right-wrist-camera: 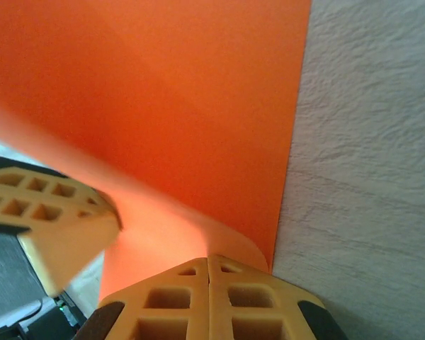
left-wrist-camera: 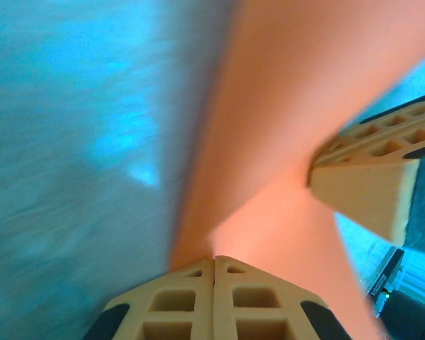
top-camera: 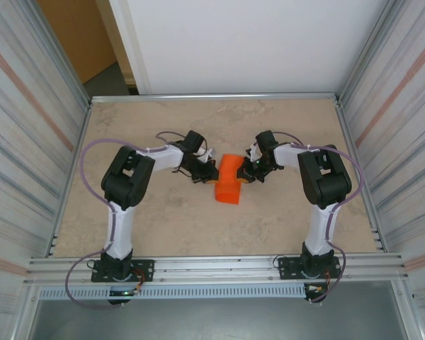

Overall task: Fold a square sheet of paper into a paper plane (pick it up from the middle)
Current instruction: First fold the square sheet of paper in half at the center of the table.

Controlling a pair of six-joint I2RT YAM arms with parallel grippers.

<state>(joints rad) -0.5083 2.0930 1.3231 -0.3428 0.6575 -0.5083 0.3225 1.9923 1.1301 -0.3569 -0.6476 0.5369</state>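
1. Surface: pale, stone-look top inside a metal frame, with ribbed panels on both sides and a white wall past the far edge.
2. Square sheet of paper: bright orange, lying mid-surface between the two arms. From above it reads as a narrow strip. Its long axis runs from the arm bases toward the far edge, with the near end slanted a little left. It is bowed or doubled over; I cannot tell whether a crease is set.
3. Left pincer: at the sheet's left edge, on its far half. In the left wrist view its jaws are pressed together with orange paper nipped at the tips.
4. Right pincer: at the sheet's right edge, straight across from the left one. In the right wrist view its jaws are also together, and the paper curls up into them.
5. Key relation: the pincers face each other across the sheet's short axis, about equally near, so neither arm has the advantage. I judge that any fold about the long axis needs both to move evenly. A lopsided pull would likely skew or tear the paper.
6. Pose: left arm and right arm mirror each other. Elbows point out from the sheet, forearms angle in, and the wrists sit low.
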